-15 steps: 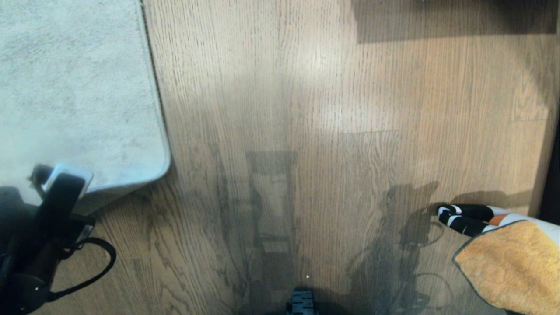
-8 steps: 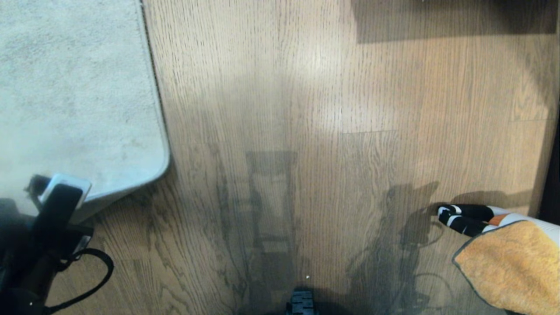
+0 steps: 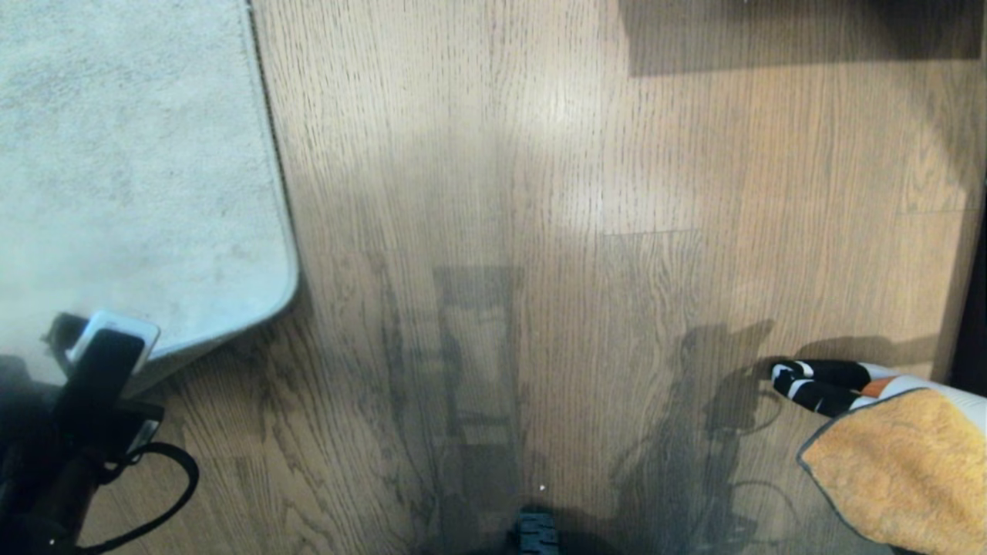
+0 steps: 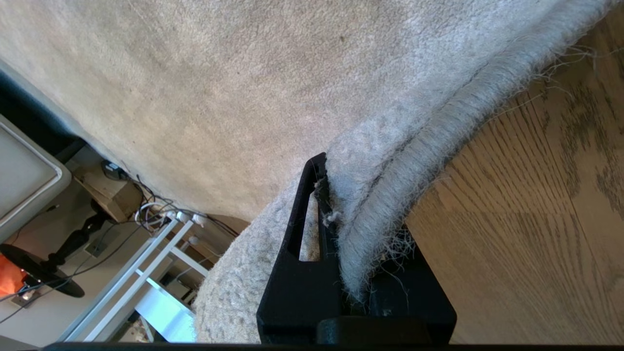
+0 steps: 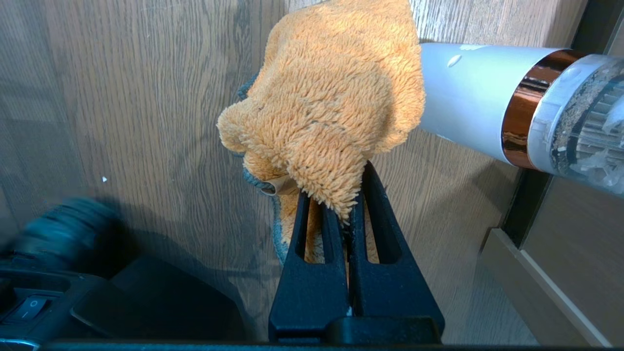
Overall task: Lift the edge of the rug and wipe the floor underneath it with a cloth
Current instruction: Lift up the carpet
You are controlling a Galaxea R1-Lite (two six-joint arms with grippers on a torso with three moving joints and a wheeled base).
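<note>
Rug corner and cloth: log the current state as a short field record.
rug edge: pinched near the corner, raised off the floor
left gripper: shut on the rug edge, at lower left of the head view
cloth: orange, fluffy, hanging above bare floor
right gripper: shut on the cloth, out of the head view
handheld vacuum: on the floor beside the cloth
wiping: not begun
</note>
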